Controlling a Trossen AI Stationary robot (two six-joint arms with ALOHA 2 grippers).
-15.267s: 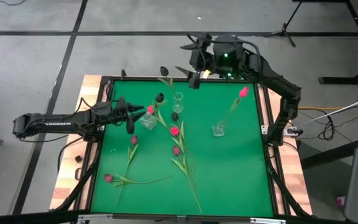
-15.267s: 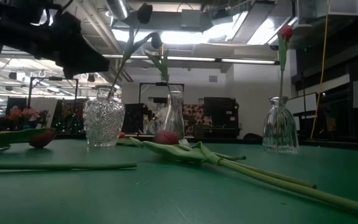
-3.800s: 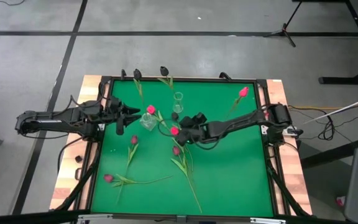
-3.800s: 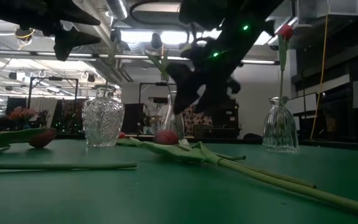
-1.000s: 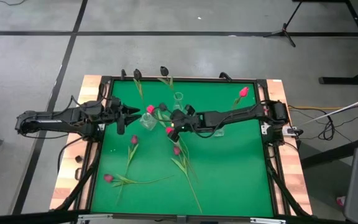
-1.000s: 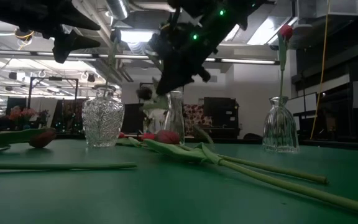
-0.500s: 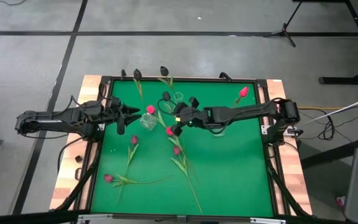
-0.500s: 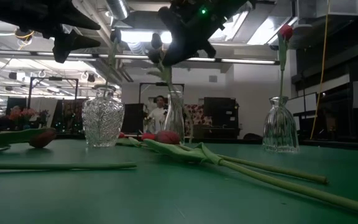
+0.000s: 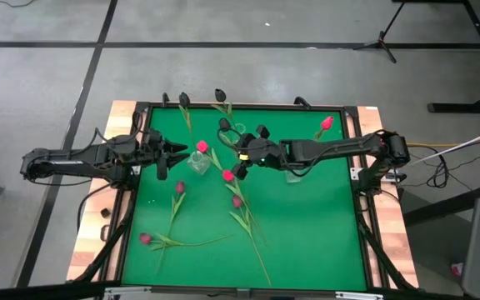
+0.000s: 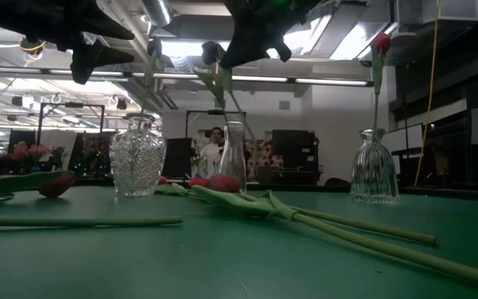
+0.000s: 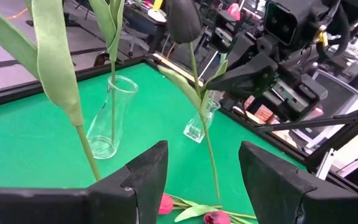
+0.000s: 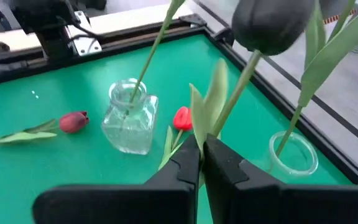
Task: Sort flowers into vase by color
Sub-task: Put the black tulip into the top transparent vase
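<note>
One dark tulip (image 12: 271,25) was clamped by its stem in the right gripper (image 12: 201,163), held above the tabletop (image 9: 307,225) beside the slim vase (image 12: 293,160). The left gripper (image 11: 201,171) was held about half open, nothing in it, near the crystal vase (image 9: 197,162).

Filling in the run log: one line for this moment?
right gripper: shut on dark tulip, lifted near slim vase | left gripper: open, waiting by cut-glass vase

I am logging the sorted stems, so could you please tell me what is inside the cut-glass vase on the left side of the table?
The cut-glass vase holds one dark tulip, its green stem rising from the neck. The patterned glass hides the stem's lower end.
</note>
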